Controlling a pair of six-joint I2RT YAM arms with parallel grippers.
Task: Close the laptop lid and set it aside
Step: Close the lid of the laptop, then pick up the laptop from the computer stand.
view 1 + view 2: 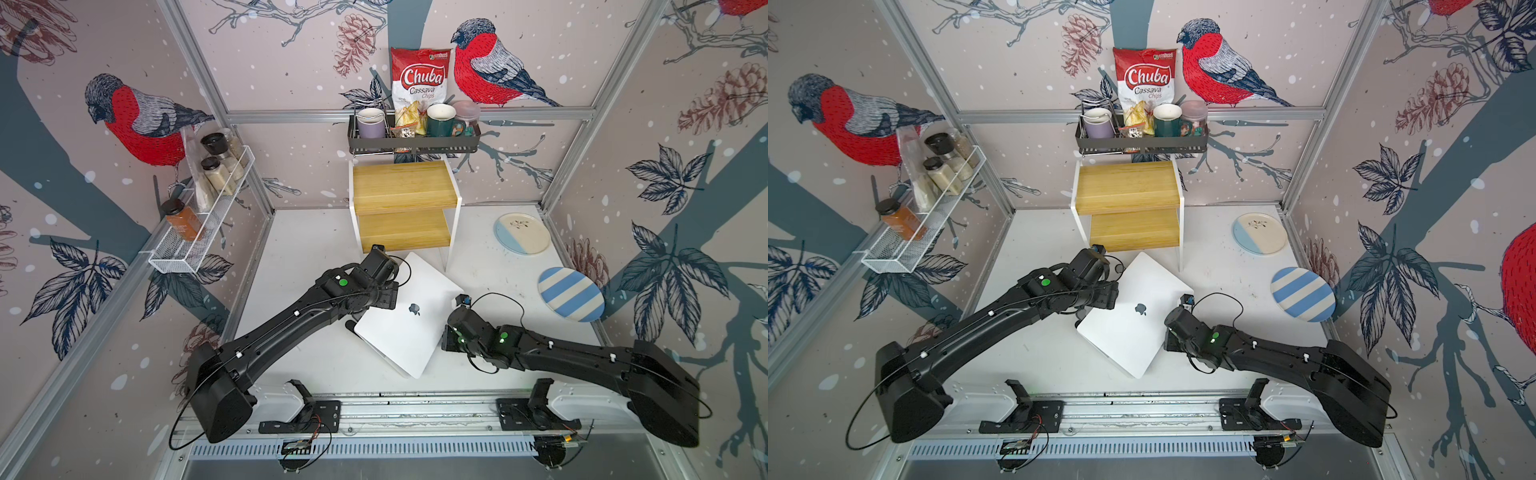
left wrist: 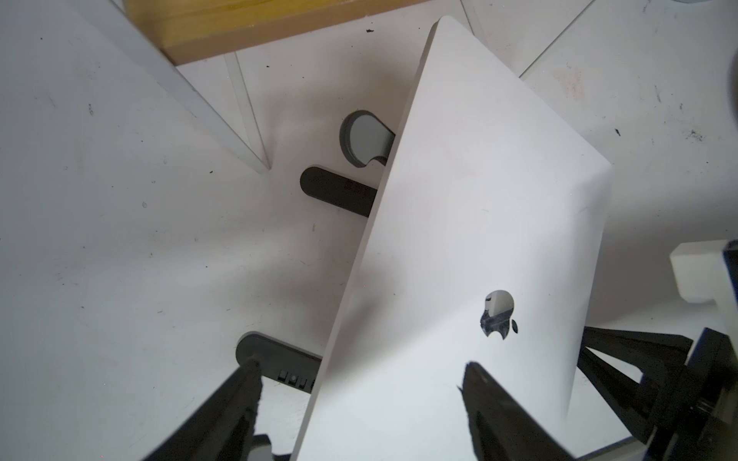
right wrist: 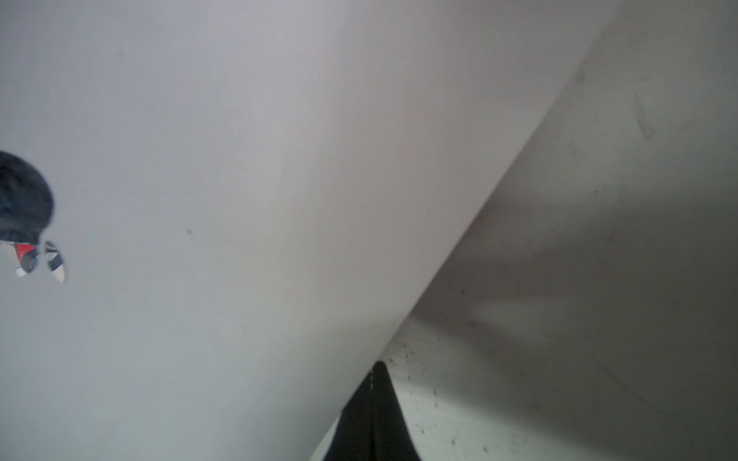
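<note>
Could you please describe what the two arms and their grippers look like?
Both the left arm and right arm are matte black with bulky rounded base housings, thin black cables looping out and held by small white clips, and green dots near the wrists. The left gripper and right gripper have black, tapering, wedge-shaped fingers.
</note>
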